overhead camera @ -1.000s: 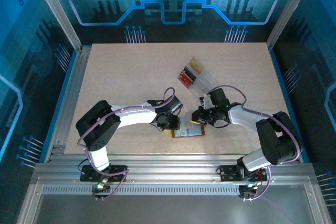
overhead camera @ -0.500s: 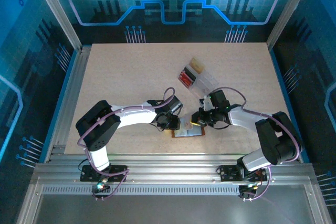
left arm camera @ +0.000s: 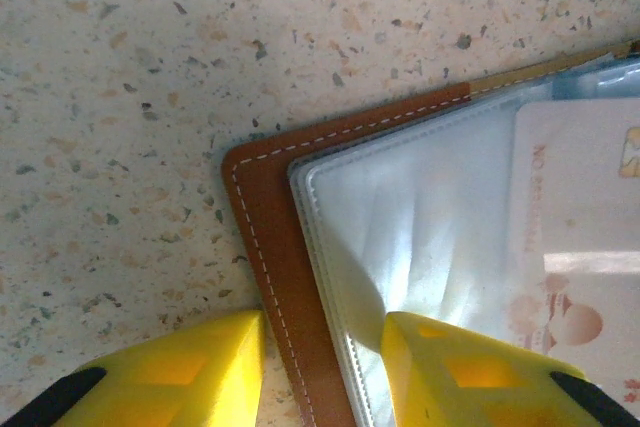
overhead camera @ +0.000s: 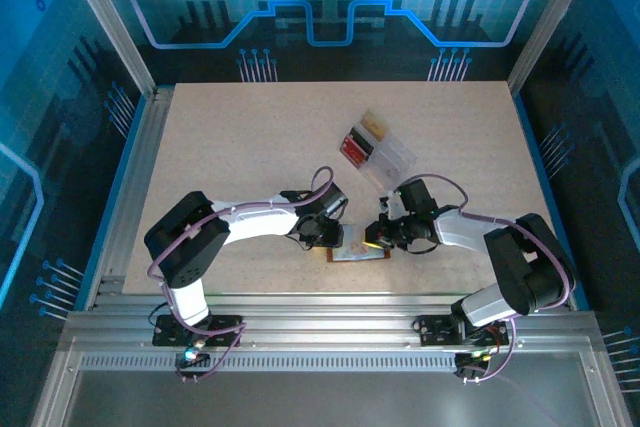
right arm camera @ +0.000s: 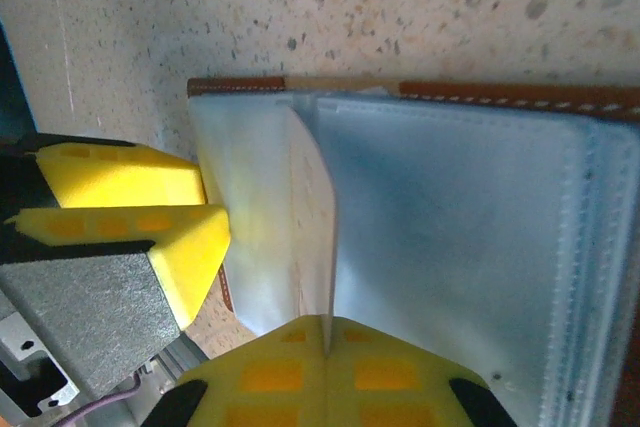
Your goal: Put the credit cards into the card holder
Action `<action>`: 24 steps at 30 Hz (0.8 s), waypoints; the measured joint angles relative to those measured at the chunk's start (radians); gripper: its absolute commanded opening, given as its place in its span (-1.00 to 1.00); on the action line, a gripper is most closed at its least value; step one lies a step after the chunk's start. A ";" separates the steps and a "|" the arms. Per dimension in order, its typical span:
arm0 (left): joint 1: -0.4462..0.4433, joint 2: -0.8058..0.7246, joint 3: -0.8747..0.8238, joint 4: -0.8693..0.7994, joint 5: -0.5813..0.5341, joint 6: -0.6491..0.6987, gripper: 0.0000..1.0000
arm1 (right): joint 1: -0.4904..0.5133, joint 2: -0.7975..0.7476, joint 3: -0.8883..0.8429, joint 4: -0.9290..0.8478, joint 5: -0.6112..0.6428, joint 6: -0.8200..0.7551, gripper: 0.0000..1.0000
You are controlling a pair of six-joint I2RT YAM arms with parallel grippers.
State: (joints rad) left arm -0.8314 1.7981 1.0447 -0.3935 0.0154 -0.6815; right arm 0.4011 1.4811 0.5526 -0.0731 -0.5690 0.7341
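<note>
Steadiness mattered: right gripper (right arm camera: 328, 335), clamped on the credit card (right arm camera: 310, 217), had to slide it flat into the card holder (right arm camera: 500, 95); half-open left gripper (left arm camera: 320, 335) straddled its edge.

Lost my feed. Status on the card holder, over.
Left gripper open, straddling corner of brown leather card holder. Right gripper shut on thin pale sheet, card or sleeve unclear. Nothing in the way.

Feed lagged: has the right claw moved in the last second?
Yes. The right claw has pulled slightly away from the clear tray, toward the near edge of the table.
</note>
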 measured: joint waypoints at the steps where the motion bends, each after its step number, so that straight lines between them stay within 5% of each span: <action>1: 0.000 0.000 0.000 0.000 0.000 0.000 -0.26 | 0.002 0.000 -0.005 0.004 -0.001 0.000 -1.00; 24: 0.000 -0.002 -0.005 0.007 0.000 0.000 -0.27 | 0.038 0.111 0.090 -0.047 -0.021 -0.066 -1.00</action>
State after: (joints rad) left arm -0.8314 1.7962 1.0393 -0.3862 0.0154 -0.6815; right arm 0.4393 1.5925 0.6426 -0.1200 -0.5896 0.6685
